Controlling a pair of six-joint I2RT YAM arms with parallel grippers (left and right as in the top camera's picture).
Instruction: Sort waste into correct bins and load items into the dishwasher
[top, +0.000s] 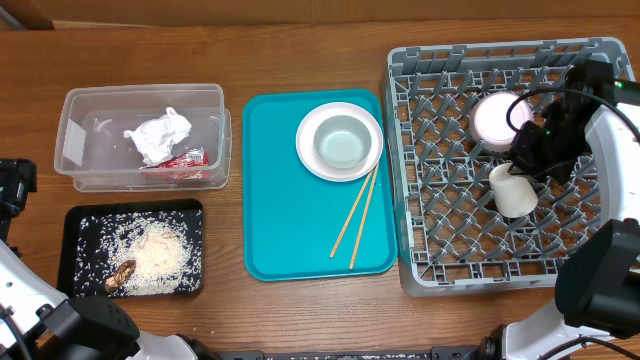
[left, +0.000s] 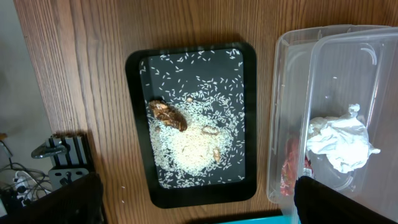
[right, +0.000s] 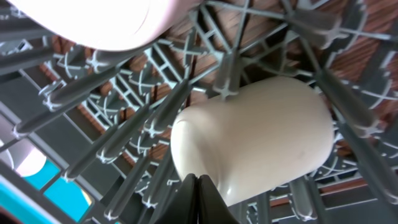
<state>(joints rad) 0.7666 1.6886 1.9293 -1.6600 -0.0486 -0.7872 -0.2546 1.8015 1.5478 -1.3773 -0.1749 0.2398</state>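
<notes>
The waste looks sorted: the napkin (top: 158, 135) and red wrapper (top: 185, 158) lie in the clear tub (top: 90, 110) at upper left, and the rice (left: 186, 146) is in the black tray (left: 138, 124) at lower left. Above that tray the left gripper (left: 199, 202) hangs wide and empty. Loading is the step in hand. At right, the cup (top: 513, 190) lies on its side among the dish rack's (top: 430, 250) pegs near the bowl (top: 497, 118). The right gripper (right: 198, 186) is pinched together and empty, just at the cup. Next, I judge, it must keep working at the cup in the rack.
</notes>
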